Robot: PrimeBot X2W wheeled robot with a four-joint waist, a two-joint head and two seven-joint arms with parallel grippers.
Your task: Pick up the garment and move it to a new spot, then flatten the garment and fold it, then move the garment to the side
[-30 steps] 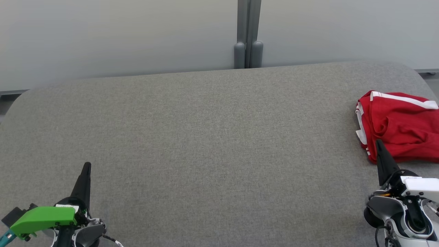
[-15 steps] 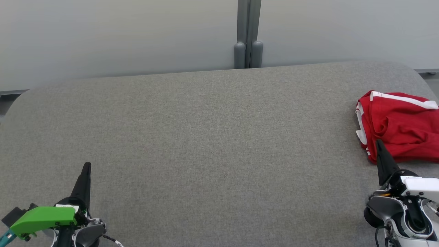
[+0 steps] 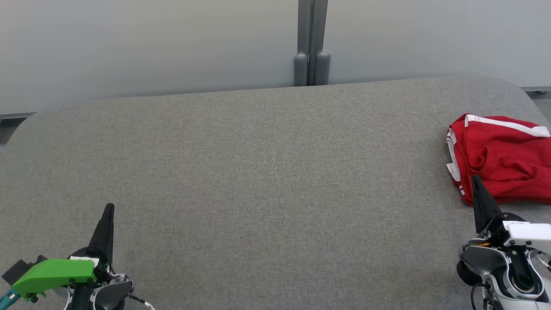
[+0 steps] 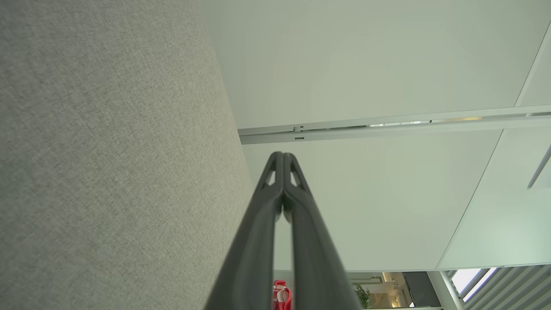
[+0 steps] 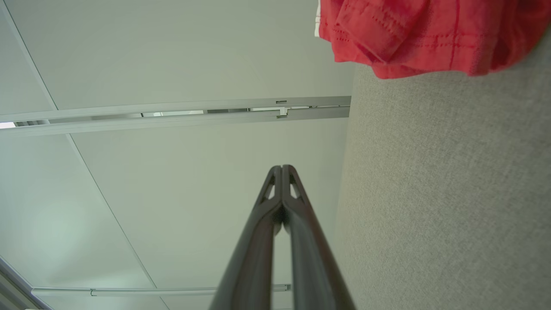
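Observation:
The garment (image 3: 503,157) is red with white stripes and lies folded at the far right of the grey table (image 3: 267,172). It also fills the top right of the right wrist view as red cloth (image 5: 430,30), and a small red bit (image 4: 282,297) shows between the left fingers. My right gripper (image 3: 475,178) is shut and empty, its tips just in front of the garment's near edge. At the lower left my left gripper (image 3: 110,207) is shut and empty too, far from the garment. Both wrist views show the fingers pressed together (image 4: 283,155) (image 5: 282,168).
A pale partition wall with a grey post (image 3: 312,43) stands behind the table's far edge. The table has rounded corners, and the garment lies close to its right edge.

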